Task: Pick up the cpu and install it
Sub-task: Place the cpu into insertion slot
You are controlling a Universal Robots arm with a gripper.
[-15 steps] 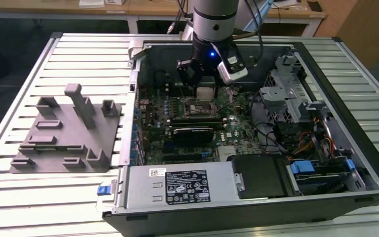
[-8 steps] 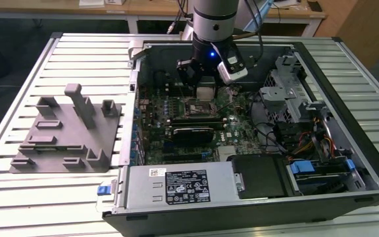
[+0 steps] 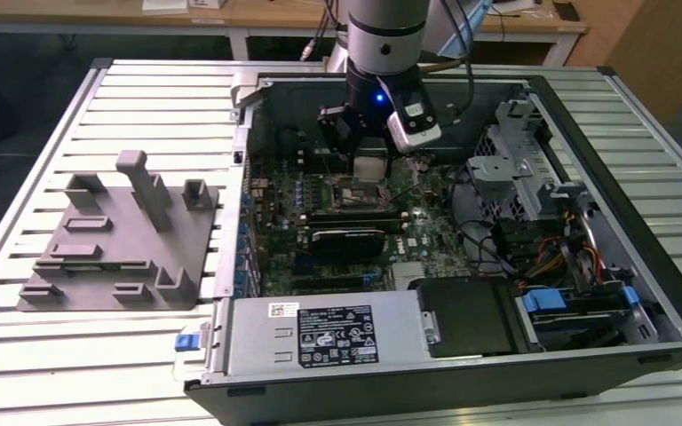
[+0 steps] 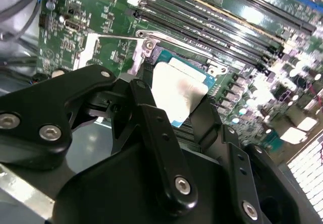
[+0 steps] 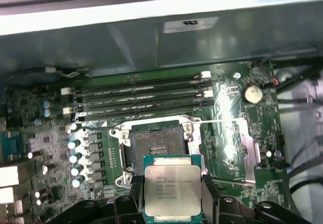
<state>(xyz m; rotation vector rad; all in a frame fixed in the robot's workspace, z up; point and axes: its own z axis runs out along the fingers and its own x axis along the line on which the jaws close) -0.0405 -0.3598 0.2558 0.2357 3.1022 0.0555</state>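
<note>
The cpu (image 5: 172, 186), a thin square chip with a pale metal top, sits clamped between my gripper's (image 5: 172, 200) two black fingers (image 5: 209, 191). It hangs just above the motherboard, close to the open square socket (image 5: 159, 146) and not seated in it. In the second wrist view the cpu (image 4: 177, 94) appears pale, tilted over the socket frame, with my gripper (image 4: 174, 103) shut on its edges. In the exterior view my gripper (image 3: 372, 169) reaches down into the open computer case (image 3: 673, 293), right over the socket (image 3: 353, 192).
The socket's load plate (image 5: 229, 135) and wire lever (image 5: 222, 121) are swung open beside it. Long black memory slots (image 5: 141, 100) run next to the socket. A grey plastic fixture (image 3: 122, 240) stands on the slatted table at the exterior view's left. The power supply (image 3: 317, 335) and cables (image 3: 549, 257) crowd the case.
</note>
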